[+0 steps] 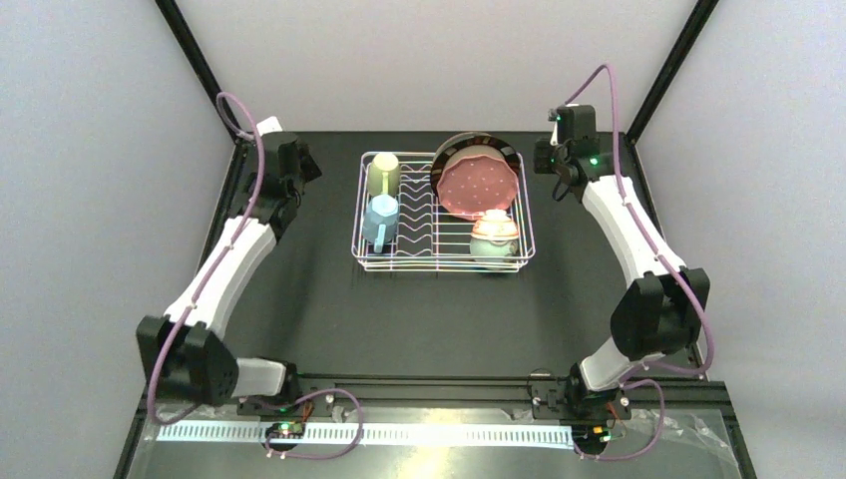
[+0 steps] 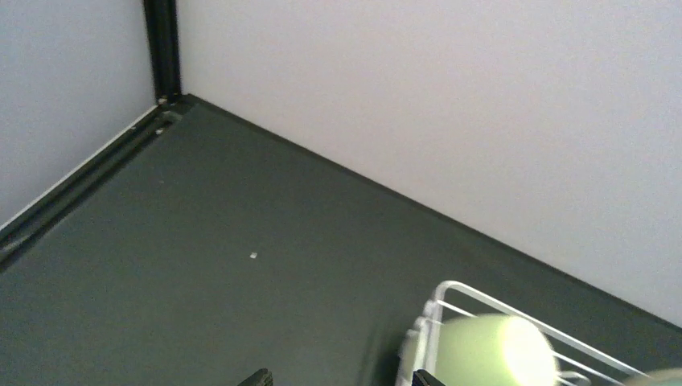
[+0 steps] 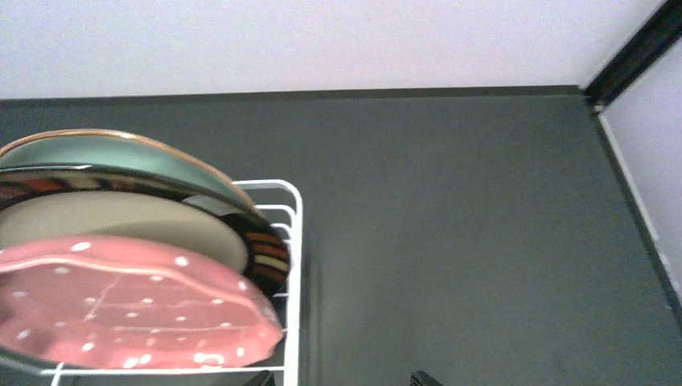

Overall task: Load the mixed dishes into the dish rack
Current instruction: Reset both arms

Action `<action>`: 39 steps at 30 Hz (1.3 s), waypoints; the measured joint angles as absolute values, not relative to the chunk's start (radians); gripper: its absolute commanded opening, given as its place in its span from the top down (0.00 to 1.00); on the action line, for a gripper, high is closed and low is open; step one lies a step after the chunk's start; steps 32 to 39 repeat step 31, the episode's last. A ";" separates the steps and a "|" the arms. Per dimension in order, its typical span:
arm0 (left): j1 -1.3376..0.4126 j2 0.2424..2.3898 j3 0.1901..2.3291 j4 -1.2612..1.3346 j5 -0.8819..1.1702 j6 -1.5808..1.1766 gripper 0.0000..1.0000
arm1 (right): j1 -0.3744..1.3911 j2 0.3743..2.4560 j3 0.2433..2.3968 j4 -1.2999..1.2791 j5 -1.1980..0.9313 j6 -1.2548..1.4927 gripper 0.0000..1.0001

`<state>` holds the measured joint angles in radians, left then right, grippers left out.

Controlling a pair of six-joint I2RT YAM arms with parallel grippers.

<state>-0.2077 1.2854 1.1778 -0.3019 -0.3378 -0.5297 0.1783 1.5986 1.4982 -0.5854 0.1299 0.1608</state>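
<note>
The left gripper [image 2: 338,379] hangs released and empty just left of the dish rack [image 2: 450,291], by the pale green mug [image 2: 490,350]. The right gripper [image 3: 338,379], equally released, hangs just right of the pink speckled plate [image 3: 121,301]. Only the top view shows the light blue mug [image 1: 381,218] and stacked bowls [image 1: 494,238] racked too.

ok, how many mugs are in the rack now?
2. Green mug in the rack's far left corner; blue mug just in front of it. The plates could hide something behind them.

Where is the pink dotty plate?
In the top view, the pink plate stands in the far right part of the dish rack, just in front of the dark-rimmed plate, with the small bowls on its near side.
</note>
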 measured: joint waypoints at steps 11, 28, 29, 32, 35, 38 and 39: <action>-0.124 1.516 1.119 -0.058 -0.356 -0.430 0.01 | 0.110 1.571 1.354 -0.398 0.316 0.150 0.02; -0.124 1.589 1.020 0.259 -0.366 -0.300 0.01 | 0.015 1.678 1.306 -0.186 0.382 0.071 0.03; -0.125 1.591 1.020 0.262 -0.366 -0.297 0.01 | 0.015 1.680 1.304 -0.177 0.382 0.066 0.02; -0.124 1.592 1.020 0.264 -0.366 -0.289 0.01 | 0.016 1.677 1.283 -0.141 0.378 0.056 0.02; -0.124 1.592 1.020 0.264 -0.366 -0.289 0.01 | 0.016 1.677 1.283 -0.141 0.378 0.056 0.02; -0.124 1.592 1.020 0.264 -0.366 -0.289 0.01 | 0.016 1.677 1.283 -0.141 0.378 0.056 0.02; -0.124 1.592 1.020 0.264 -0.366 -0.289 0.01 | 0.016 1.677 1.283 -0.141 0.378 0.056 0.02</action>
